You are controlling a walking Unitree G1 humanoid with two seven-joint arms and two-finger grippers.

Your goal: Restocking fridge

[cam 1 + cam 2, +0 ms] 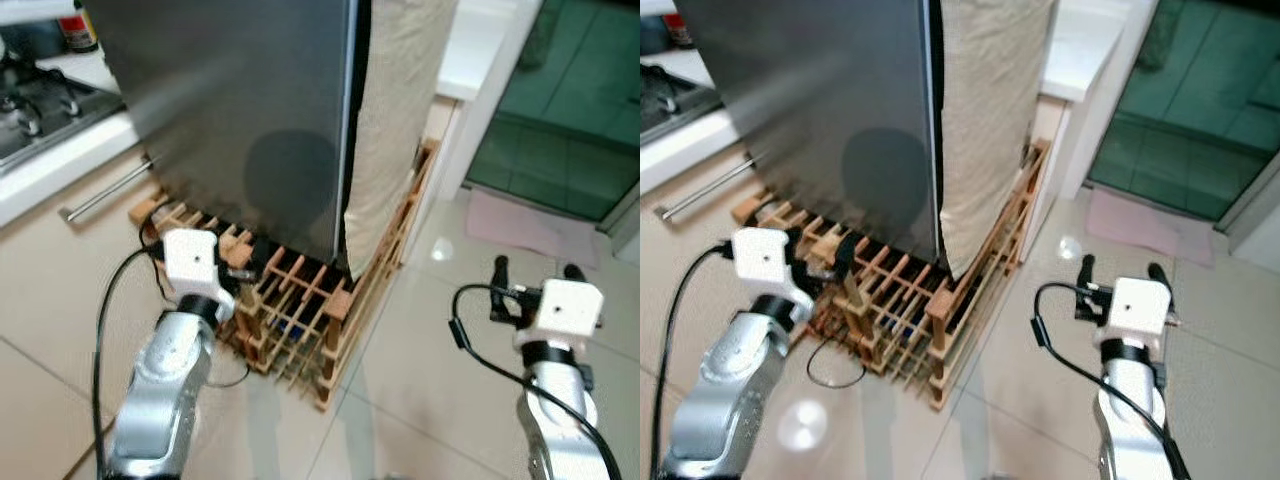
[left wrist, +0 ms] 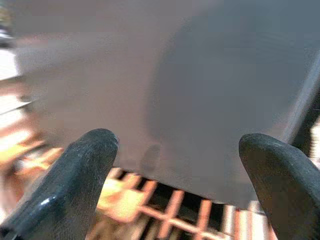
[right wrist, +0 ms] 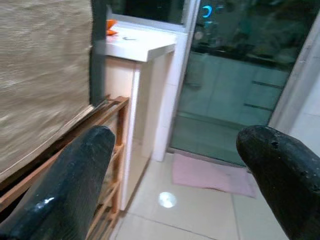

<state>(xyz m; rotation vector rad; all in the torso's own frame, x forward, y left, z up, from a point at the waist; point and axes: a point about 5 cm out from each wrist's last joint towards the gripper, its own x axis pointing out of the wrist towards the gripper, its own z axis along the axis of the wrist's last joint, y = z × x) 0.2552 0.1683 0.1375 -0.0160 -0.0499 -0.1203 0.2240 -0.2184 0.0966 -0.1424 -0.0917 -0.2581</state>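
Observation:
The grey fridge door (image 1: 240,110) is closed, and a beige cloth (image 1: 395,110) hangs over the fridge's right side. The fridge stands on a wooden slatted rack (image 1: 300,310). My left gripper (image 1: 238,268) is low at the door's bottom edge, just above the rack. It is open and holds nothing; in the left wrist view the left gripper (image 2: 177,150) points at the grey door. My right gripper (image 1: 535,273) hovers over the tiled floor to the right of the rack, open and empty. The right wrist view shows the right gripper (image 3: 175,150) facing the cloth's edge and a glass door.
A stove (image 1: 35,100) and a counter with a long drawer handle (image 1: 105,195) lie to the left. A white counter (image 1: 480,50) stands right of the fridge. Beyond it are a pink mat (image 1: 515,222) and a green glass door (image 1: 570,110). Tiled floor spreads at the front right.

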